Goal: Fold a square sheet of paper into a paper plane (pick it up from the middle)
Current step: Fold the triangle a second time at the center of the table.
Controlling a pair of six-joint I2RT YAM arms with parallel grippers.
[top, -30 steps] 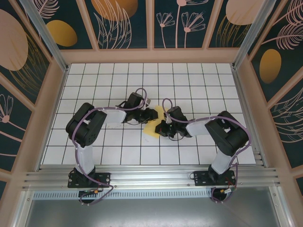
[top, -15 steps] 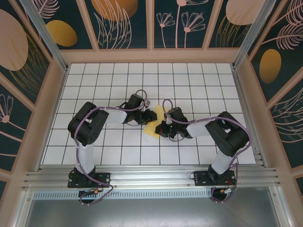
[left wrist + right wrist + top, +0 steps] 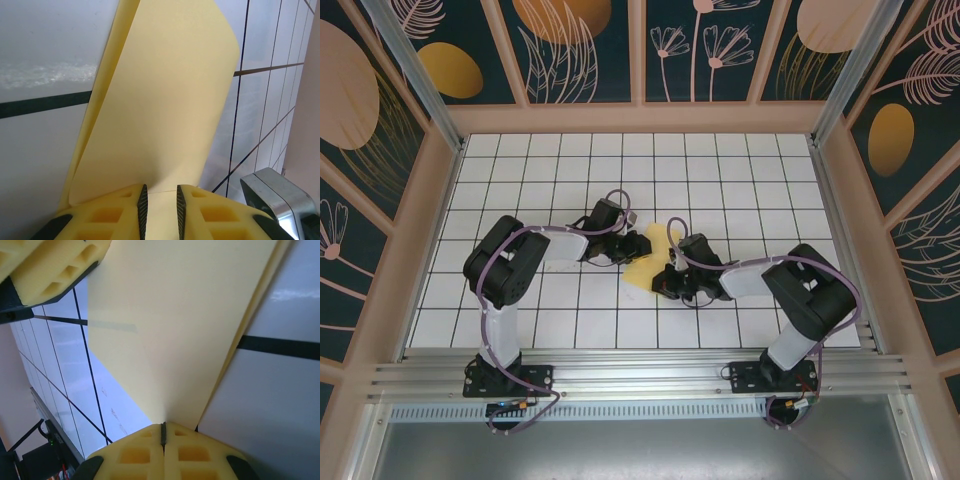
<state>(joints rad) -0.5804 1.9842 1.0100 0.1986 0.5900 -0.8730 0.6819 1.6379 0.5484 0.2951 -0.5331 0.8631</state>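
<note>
Where my two arms meet over the middle of the white grid table (image 3: 740,190), the yellow sheet of paper (image 3: 640,268) sits between my claws, bent over into two loose layers. My right gripper (image 3: 162,429) is pressed fully together, and one end of the sheet is pinched in its seam. My left gripper (image 3: 160,192) faces it from the opposite end. Its pads stand a narrow gap apart with the paper running between them, and I cannot tell whether they actually pinch it.
</note>
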